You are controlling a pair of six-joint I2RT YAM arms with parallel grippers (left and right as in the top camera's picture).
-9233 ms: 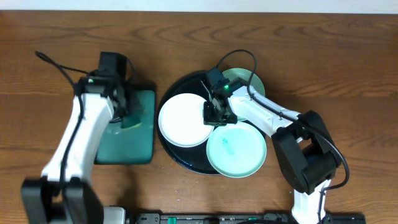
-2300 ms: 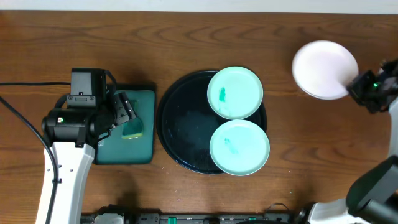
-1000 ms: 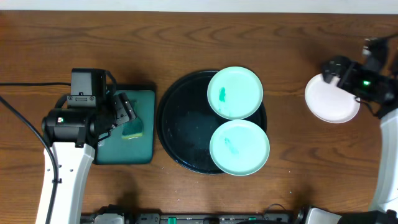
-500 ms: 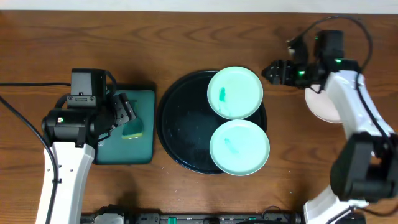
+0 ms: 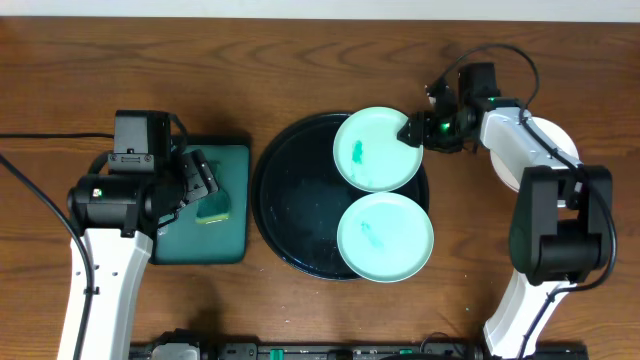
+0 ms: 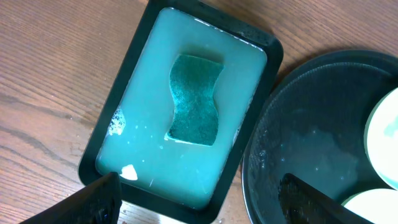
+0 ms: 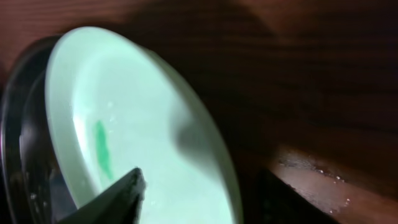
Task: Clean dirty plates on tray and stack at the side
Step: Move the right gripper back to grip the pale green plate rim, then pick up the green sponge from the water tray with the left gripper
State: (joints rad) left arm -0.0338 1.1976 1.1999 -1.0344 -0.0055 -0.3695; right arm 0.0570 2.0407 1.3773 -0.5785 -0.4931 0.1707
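Leaving the white plate (image 5: pixel 562 142) parked at 3 o'clock, our right gripper (image 5: pixel 412 131) has swung to the upper mint plate (image 5: pixel 375 150) at the tray's (image 5: pixel 290 190) 1 o'clock, its half-narrowed jaws straddling the rim. Our left gripper (image 5: pixel 200 178) hangs wide over the sponge (image 5: pixel 213 208). We judge one plate finished.

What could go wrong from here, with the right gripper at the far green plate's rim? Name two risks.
1. The right gripper straddles only the edge of the far mint-green plate; a thin rim grip may slip, especially since the tray looks wet.
2. That plate sits close beside the near plate; lifting it tilted could nudge it.
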